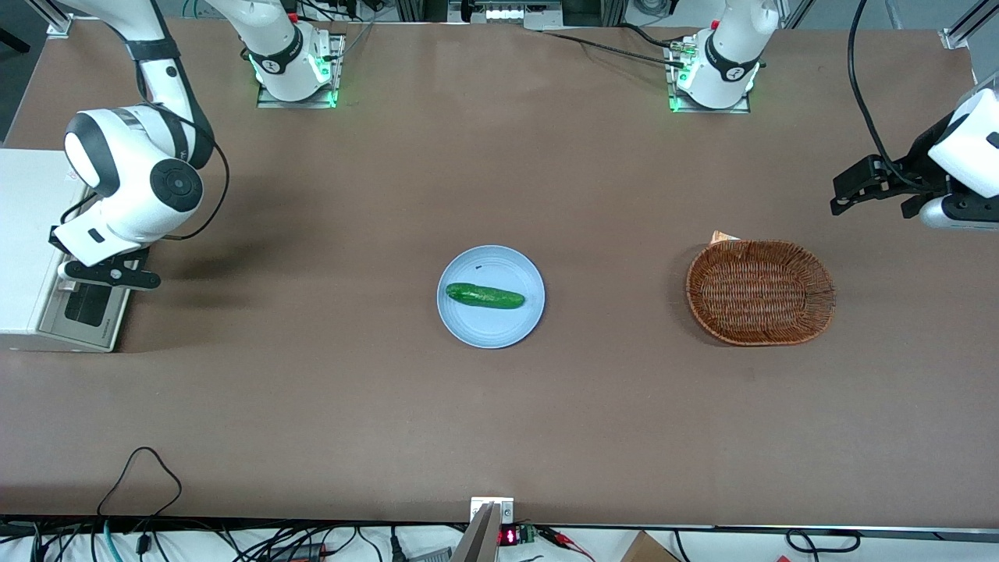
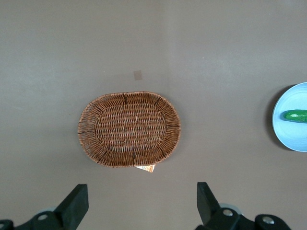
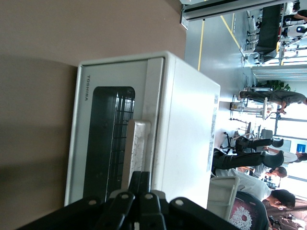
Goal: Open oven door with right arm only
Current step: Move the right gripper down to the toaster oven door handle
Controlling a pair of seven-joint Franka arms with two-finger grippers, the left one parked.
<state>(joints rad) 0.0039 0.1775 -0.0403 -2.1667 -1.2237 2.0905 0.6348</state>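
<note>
Now oven door [image 3: 111,139] shut, on oven at working arm's end of tabletop [image 1: 499,406], nine o'clock from plate [image 1: 491,261]. Hand [image 3: 139,184] pinched narrow by handle [image 3: 135,151], holding nothing.

front: overhead, whole table | wrist: close on oven door [image 3: 112,143]

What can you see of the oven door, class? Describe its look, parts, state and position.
The oven door is a beige-framed rectangular flap on the front of a small white toaster oven. It has a dark glass window, with wire rack bars showing through, and a pale bar handle along one edge. It looks shut, flush with the oven body. The right arm's tool sits at the handle, fingers close together; contact is unclear.
</note>
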